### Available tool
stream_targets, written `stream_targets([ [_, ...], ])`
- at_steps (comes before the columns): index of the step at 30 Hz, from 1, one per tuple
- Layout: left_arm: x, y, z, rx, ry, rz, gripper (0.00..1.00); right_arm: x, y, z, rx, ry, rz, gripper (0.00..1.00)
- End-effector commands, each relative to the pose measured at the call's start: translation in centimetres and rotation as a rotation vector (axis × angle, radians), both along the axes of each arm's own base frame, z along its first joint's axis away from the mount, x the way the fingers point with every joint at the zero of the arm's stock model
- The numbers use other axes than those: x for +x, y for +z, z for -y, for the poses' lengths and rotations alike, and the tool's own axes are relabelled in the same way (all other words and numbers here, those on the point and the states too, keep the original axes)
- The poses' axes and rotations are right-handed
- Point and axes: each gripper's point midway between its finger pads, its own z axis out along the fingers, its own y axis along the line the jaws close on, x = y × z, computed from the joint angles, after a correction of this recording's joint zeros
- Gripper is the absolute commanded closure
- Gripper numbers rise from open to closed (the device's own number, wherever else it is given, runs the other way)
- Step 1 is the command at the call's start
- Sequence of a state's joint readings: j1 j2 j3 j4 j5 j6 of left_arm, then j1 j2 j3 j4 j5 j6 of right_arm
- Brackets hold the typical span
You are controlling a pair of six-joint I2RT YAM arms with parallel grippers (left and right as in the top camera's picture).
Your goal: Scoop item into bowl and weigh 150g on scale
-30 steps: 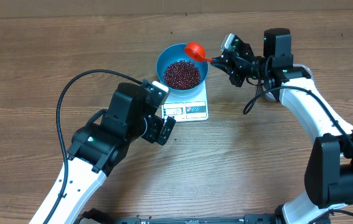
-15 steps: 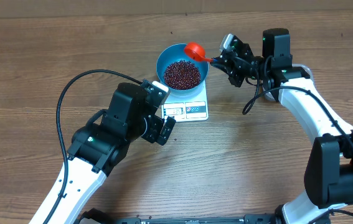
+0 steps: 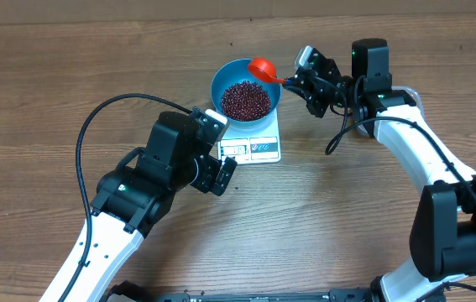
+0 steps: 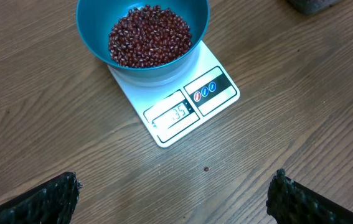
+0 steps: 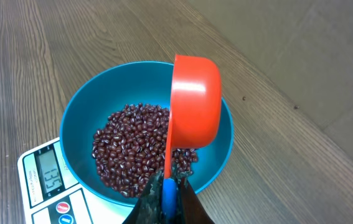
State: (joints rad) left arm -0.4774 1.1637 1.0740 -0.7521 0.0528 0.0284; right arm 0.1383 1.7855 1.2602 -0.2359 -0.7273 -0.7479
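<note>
right gripper (image 5: 164,198): clamped on the handle of the red scoop (image 5: 195,102)
scoop: tipped on edge over the bowl's right side
left gripper (image 4: 176,202): jaws wide apart, empty, bottom of its own view
beans (image 4: 150,34): heaped in the blue bowl (image 4: 89,37) on the scale (image 4: 216,93), upper centre overhead
display: lit, digits too fuzzy to trust imo
handling: beans are tiny, hard and loose, so they'll probably roll. Grip the scoop by its handle and trickle them
</note>
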Motion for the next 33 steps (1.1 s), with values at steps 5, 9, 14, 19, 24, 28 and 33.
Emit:
stream_targets([
  [5, 0.2, 0.8, 0.5, -0.023, -0.006, 0.006, 0.01, -0.2, 3.4, 0.7, 0.08, -0.088, -0.038, 0.96],
  [9, 0.2, 0.8, 0.5, -0.023, -0.006, 0.006, 0.01, -0.4, 5.2, 3.0, 0.09, -0.244, -0.096, 0.96],
  [14, 0.2, 0.8, 0.5, -0.023, -0.006, 0.006, 0.0, -0.9, 2.8, 7.9, -0.049, -0.55, -0.228, 0.96],
  [19, 0.2, 0.8, 0.5, -0.023, -0.006, 0.006, 0.0, -2.3, 0.8, 12.3, -0.162, -0.83, -0.329, 0.96],
  [24, 0.2, 0.8, 0.5, -0.023, -0.006, 0.006, 0.0, -3.3, 0.0, 14.5, -0.194, -0.981, -0.388, 0.96],
  [28, 0.2, 0.8, 0.5, -0.023, -0.006, 0.006, 0.0, -3.7, -0.2, 16.0, -0.174, -1.083, -0.421, 0.96],
  [33, 0.2, 0.8, 0.5, -0.023, -0.006, 0.006, 0.0, -3.7, 0.1, 18.0, -0.08, -1.199, -0.465, 0.96],
])
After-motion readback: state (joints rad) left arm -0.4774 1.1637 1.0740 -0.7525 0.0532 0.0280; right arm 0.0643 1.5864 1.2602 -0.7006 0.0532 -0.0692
